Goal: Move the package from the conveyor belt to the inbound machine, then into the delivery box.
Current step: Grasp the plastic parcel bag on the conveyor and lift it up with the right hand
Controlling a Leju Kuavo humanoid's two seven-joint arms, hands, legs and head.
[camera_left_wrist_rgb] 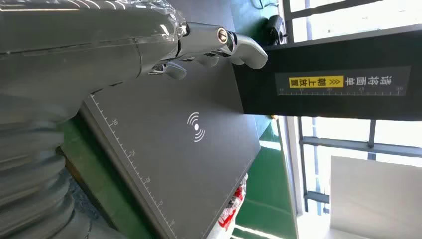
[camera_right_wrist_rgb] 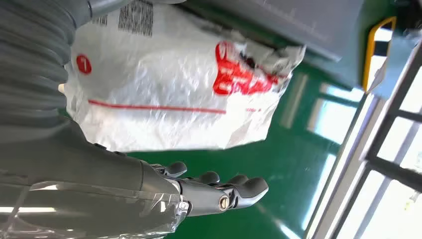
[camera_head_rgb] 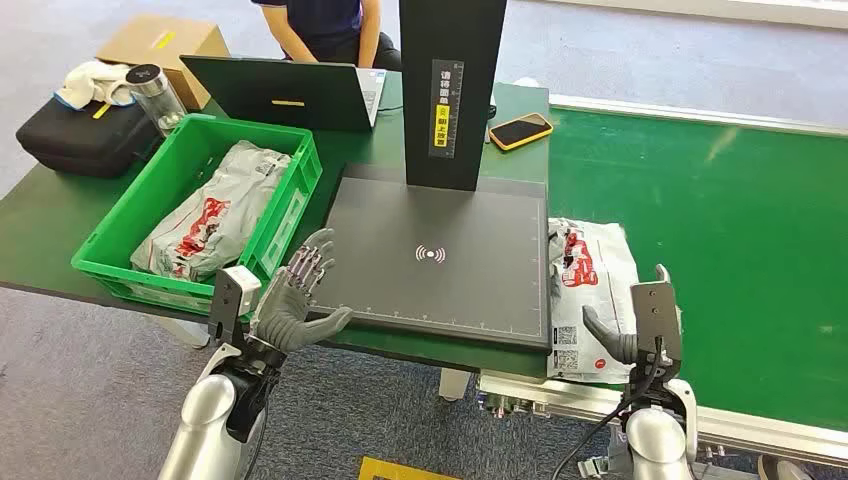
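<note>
1. On the green conveyor belt (camera_head_rgb: 700, 210), at its near edge and right beside the dark grey inbound machine plate (camera_head_rgb: 440, 255), lies the white crinkled plastic package with red lettering (camera_head_rgb: 590, 270). It has not been lifted, so both task steps remain.
2. The right hand (camera_head_rgb: 625, 335) sits at the package's near end with its fingers spread apart and nothing in them; the right wrist view shows green belt between the fingers (camera_right_wrist_rgb: 239, 186) and the bag, so I judge no grip is made yet.
3. Risk: the bag is thin, slack and slippery. A closing hand may catch only a fold of film, and the contents could sag, swing or slip free on the lift.
4. Risk: the package edge touches or slightly tucks against the plate's rim; I cannot tell which. Dragging it sideways could snag it there.
5. Risk: the black upright scanner post (camera_head_rgb: 450, 90) stands over the plate, and a high carry could strike it.
6. The left hand (camera_head_rgb: 300, 295) hovers open over the plate's near left corner, fingers apart and empty, where it could obstruct the placement.
7. The green plastic crate (camera_head_rgb: 120, 245) on the table (camera_head_rgb: 40, 220) already holds grey bags (camera_head_rgb: 215, 205), leaving less room for the final drop.
</note>
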